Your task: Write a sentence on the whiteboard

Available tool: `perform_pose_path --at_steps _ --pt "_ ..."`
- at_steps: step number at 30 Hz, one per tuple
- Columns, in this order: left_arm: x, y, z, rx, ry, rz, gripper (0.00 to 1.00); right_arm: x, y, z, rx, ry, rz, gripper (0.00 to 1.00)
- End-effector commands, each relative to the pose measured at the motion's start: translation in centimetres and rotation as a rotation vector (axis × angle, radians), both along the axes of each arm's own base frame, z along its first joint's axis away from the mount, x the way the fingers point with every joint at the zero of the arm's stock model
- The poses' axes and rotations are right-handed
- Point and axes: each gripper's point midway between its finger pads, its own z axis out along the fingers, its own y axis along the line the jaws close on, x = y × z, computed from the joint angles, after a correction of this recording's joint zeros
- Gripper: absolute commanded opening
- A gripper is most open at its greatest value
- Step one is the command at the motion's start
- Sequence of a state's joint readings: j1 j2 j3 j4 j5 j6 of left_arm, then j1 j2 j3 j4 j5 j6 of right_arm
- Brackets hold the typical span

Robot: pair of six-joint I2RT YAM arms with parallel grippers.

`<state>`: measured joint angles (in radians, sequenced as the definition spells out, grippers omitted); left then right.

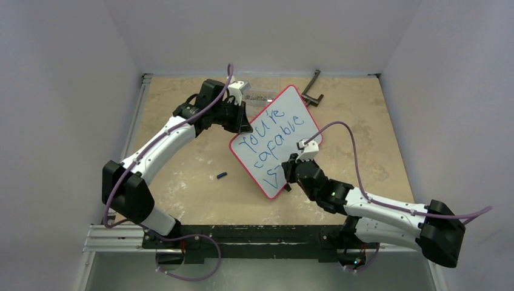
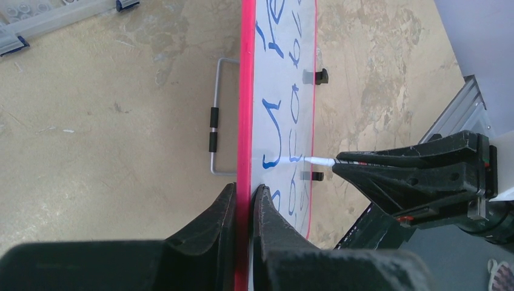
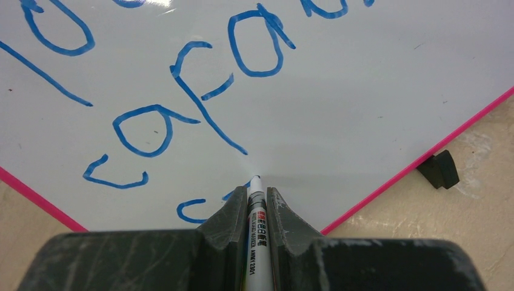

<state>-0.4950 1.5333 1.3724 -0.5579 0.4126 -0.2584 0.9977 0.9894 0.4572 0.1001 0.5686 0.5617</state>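
Writing step in hand: right gripper (image 3: 254, 197) clamps a marker (image 3: 257, 225), tip at the whiteboard (image 3: 376, 91), left gripper (image 2: 245, 193) pinches its edge; next stroke likely needs steady contact.

You've got plain pale walls (image 1: 54, 91) boxing in a mottled tan tabletop (image 1: 194, 182), aluminium rail (image 1: 115, 237) along your near edge.

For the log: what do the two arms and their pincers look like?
Both arms have white shells with black joints; the left arm and right arm each carry a looping purple cable. The left pincer and right pincer have black, wedge-shaped fingers.
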Motion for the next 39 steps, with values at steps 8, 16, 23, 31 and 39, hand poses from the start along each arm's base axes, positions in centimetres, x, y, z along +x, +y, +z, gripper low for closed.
perform_pose_path --at_steps 8,16,23,31,39 --pt "0.4 2.1 -1.9 0.133 -0.007 0.03 0.0 0.8 -0.6 3.6 0.013 -0.063 -0.007 0.0" --pt "0.5 2.1 -1.8 0.133 -0.012 0.03 0.0 0.1 0.1 6.0 0.075 -0.114 0.067 0.0" --pt "0.5 2.3 -1.6 0.135 -0.018 0.032 0.0 0.3 1.7 6.7 0.093 -0.131 0.114 0.0" --pt "0.5 2.3 -1.3 0.138 -0.026 0.031 0.0 0.9 2.7 6.5 0.085 -0.129 0.124 0.0" --pt "0.5 2.3 -1.2 0.138 -0.03 0.031 0.0 1.5 2.5 4.7 0.04 -0.096 0.089 0.0"
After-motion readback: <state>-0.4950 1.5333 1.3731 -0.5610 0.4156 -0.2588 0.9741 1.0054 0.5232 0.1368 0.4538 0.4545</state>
